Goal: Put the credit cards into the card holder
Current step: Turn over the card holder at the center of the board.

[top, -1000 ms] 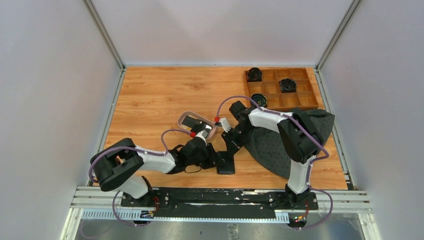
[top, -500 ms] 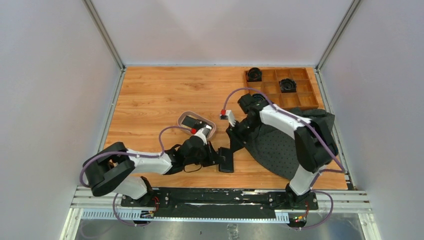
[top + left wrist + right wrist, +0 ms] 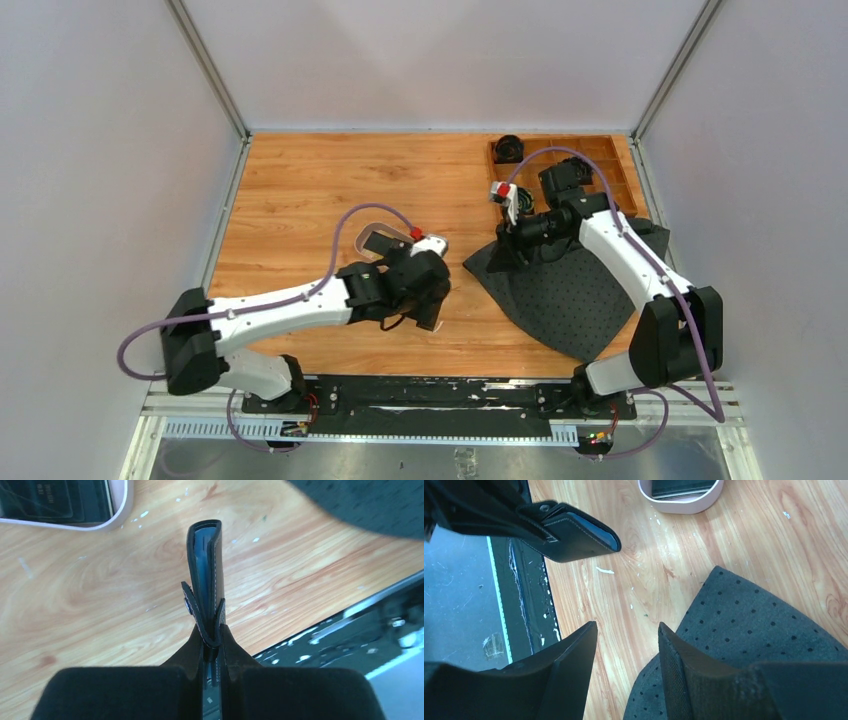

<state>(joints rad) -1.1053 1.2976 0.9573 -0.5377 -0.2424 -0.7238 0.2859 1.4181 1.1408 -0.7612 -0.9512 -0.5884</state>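
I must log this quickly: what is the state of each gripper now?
Left gripper: closed on the card holder.
Right gripper: open, holding nothing.

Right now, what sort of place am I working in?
Probably a robot test cell in a lab: plain white panel walls with metal corner posts box in a wood-grain tabletop, and a metal mounting rail runs along its near edge.

Oval tray (image 3: 360, 240) left of dotted dark cloth (image 3: 570, 300), wooden compartment box (image 3: 615, 165) behind
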